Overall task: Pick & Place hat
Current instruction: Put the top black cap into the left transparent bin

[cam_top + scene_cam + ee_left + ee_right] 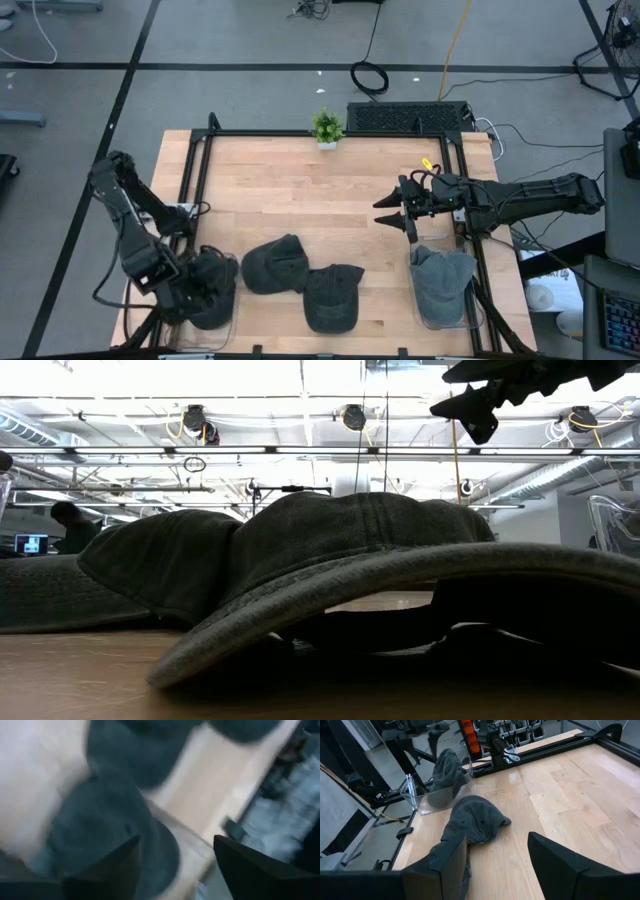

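Several dark grey caps are in view. Two lie on the wooden table near its near edge, one beside the other. A third cap sits in a clear bin at the table's right. A fourth cap stands in a clear bin at the left. My left gripper hovers open just above that fourth cap. My right gripper hangs open above the table's right half, off the far side of the right bin, and holds nothing.
A small potted plant stands at the table's far edge. A black frame runs round the table. The far half of the tabletop is bare wood. In the low view a person shows in the room behind.
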`<state>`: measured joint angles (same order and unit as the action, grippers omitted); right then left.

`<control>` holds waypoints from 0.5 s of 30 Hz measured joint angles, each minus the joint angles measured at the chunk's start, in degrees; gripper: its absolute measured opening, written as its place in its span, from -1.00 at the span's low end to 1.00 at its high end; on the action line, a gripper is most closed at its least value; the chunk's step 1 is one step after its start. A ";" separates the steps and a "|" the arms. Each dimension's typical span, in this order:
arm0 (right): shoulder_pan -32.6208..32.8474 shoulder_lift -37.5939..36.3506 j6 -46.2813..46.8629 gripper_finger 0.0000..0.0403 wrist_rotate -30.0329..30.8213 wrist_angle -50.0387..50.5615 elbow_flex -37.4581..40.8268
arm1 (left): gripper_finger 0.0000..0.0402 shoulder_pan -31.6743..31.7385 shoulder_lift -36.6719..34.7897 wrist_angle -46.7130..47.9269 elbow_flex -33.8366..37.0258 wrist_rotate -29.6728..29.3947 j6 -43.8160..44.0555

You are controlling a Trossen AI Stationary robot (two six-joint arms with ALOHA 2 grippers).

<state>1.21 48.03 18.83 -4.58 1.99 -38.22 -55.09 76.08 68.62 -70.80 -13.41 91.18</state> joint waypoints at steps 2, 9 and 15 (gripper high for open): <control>0.00 0.00 0.00 0.00 0.00 -0.01 0.02 | 0.12 -0.58 1.05 0.01 -0.03 4.87 3.18; 0.00 0.00 -0.08 0.00 0.00 0.03 0.02 | -0.90 -5.89 4.38 4.56 -0.01 12.43 10.87; 0.01 0.00 -0.17 -0.01 0.00 -0.03 0.02 | -0.97 -8.10 4.26 10.09 1.70 6.99 13.21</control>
<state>1.22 48.03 18.65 -4.58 1.96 -38.20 -63.19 80.34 78.71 -69.10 -6.42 104.38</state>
